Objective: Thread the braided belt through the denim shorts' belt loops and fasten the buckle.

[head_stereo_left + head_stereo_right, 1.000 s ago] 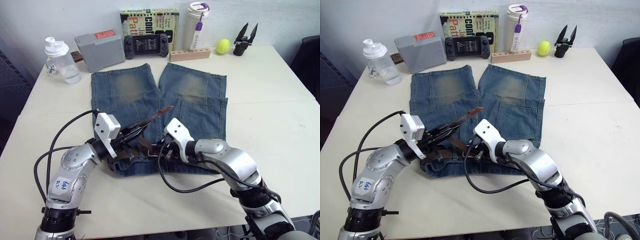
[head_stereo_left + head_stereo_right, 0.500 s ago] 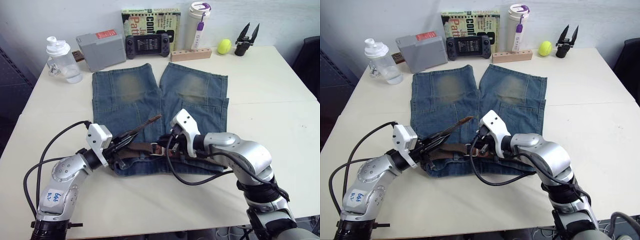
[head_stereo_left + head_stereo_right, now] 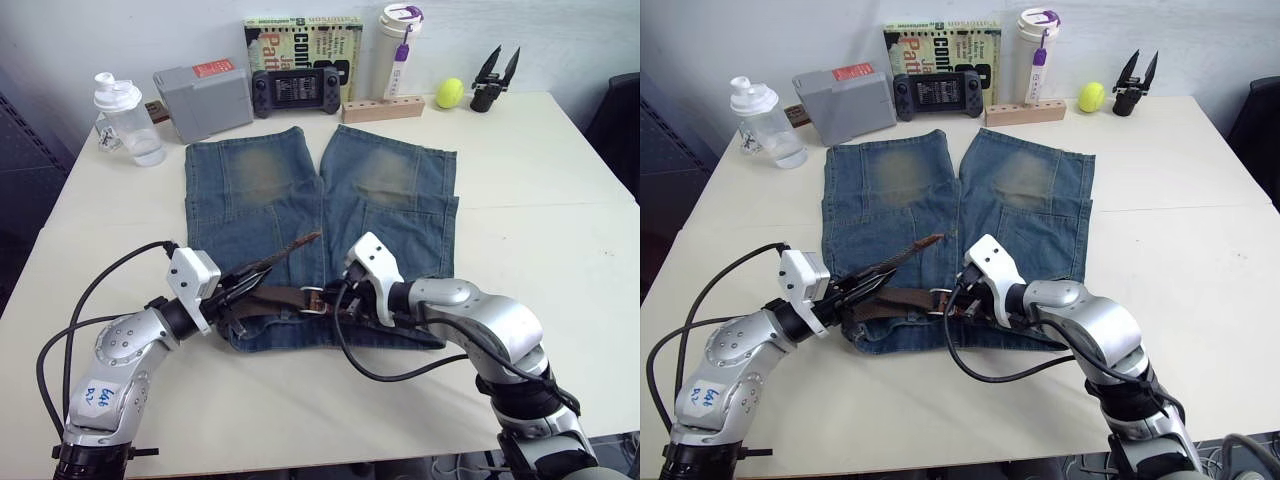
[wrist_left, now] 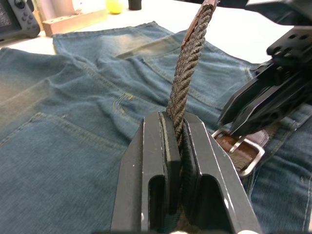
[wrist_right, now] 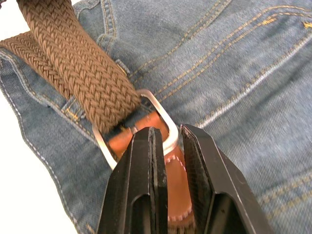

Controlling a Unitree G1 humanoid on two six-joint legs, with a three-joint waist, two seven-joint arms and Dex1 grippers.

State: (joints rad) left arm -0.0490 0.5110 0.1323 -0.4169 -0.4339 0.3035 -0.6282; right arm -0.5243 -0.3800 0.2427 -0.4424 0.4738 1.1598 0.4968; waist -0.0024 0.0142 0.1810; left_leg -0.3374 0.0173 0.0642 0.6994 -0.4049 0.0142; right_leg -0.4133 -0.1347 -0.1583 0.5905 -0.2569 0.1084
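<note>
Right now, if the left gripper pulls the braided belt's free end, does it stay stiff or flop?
Probably semi-stiff: the braided belt juts up from the shut left gripper with only a slight bend. Its coarse weave likely resists slipping between the fingers. Pulling may drag the buckle and bunch the soft denim shorts, so the right gripper should hold it.

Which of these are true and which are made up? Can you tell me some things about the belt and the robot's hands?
1. The left gripper is shut on the braided belt. True.
2. The belt passes through the buckle. True.
3. The denim shorts hang off the table. False: they lie flat on it.
4. The right gripper holds the tennis ball. False: it grips the belt's tan leather end at the buckle.
</note>
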